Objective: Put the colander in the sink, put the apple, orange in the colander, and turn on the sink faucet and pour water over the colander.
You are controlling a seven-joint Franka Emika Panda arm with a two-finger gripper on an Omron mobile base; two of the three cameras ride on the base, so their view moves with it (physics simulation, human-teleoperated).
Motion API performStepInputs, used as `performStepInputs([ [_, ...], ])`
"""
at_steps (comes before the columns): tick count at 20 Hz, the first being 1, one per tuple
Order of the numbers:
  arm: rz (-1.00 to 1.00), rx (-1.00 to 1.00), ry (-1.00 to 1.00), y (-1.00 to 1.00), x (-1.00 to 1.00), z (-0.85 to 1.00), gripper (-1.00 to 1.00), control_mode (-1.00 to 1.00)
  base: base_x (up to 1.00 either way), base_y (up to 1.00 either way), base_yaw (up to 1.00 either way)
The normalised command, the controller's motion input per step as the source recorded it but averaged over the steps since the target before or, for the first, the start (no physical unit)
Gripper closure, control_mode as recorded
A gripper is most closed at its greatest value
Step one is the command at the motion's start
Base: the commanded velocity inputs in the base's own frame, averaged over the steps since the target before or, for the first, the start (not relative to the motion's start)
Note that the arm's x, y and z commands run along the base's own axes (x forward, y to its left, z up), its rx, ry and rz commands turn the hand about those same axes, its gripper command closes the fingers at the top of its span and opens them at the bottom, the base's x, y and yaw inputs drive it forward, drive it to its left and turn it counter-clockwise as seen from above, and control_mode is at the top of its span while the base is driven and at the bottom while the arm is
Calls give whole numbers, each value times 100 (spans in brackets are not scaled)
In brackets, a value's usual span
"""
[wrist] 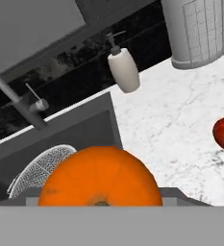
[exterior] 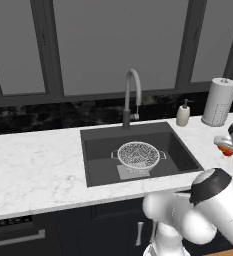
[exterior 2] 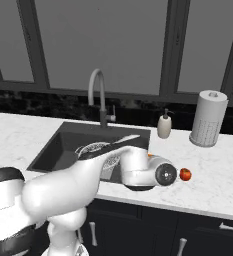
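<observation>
One orange [wrist: 100, 177] fills the hand view; colander [exterior: 138, 154] sits in sink [exterior: 95, 145].

Left and right base views look forward and down from behind the arm, sharing the sink [exterior: 138, 150] [exterior 2: 63, 145], faucet [exterior: 132, 97] [exterior 2: 99, 95] and counter [exterior: 33, 165] [exterior 2: 213, 165]. Hand view sits close above the orange [wrist: 100, 177], facing the soap dispenser [wrist: 123, 68].
</observation>
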Motion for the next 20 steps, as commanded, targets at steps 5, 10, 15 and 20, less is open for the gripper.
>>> performStepInputs([
  [5,7,-23,-18,100,1,41,100,-100,0,0,0],
  [10,21,-38,12,100,20,56,100,-100,0,0,0],
  [15,28,-47,49,86,28,35,100,-100,0,0,0],
  [20,27,-32,29,65,36,-13,100,-100,0,0,0],
])
